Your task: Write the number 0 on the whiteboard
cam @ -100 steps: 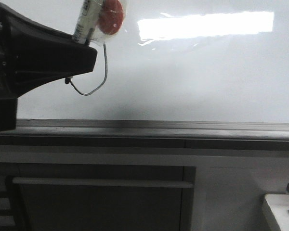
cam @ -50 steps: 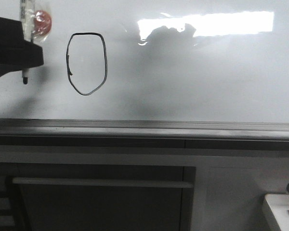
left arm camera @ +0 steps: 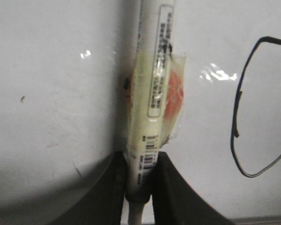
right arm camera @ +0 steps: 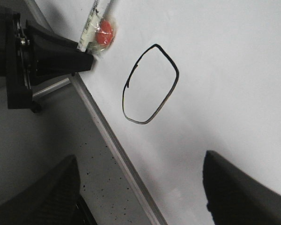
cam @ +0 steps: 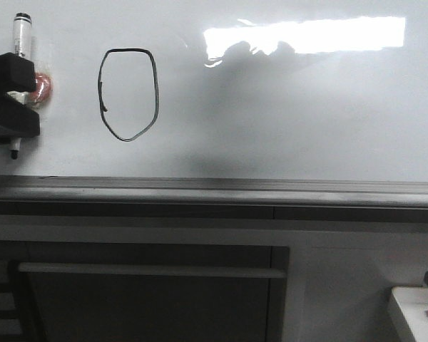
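The left end effector (cam: pixel 13 100) is clamped on a white marker (cam: pixel 19 50), its two black fingers (left arm camera: pixel 110 197) pressed against the barrel from either side, as the left wrist view shows. The marker stands upright in the grip, its dark tip (cam: pixel 15 154) poking out below the end effector and its capped end rising above it. A piece of clear tape holds a red-orange disc (cam: pixel 40 87) against the barrel just beside the fingers. In the front view the tip sits close to the whiteboard (cam: pixel 292 121); whether it touches the surface cannot be told.

To the right of the left end effector, near but apart from the marker, the number 0 (cam: pixel 128 94) stands on the whiteboard as a thin black closed outline, taller than wide, flat across the top and narrowing toward the bottom. A small stray tick marks the inside of its left stroke.

Farther right, a bright rectangular light reflection (cam: pixel 307 37) stretches across the upper board. Below the end effector and the figure, the grey metal tray edge (cam: pixel 228 187) runs along the foot of the board.

The right end effector (right arm camera: pixel 140 187) hangs well back from the board with its two dark fingers (right arm camera: pixel 243 192) spread wide apart and nothing between them, the drawn figure visible beyond the gap.
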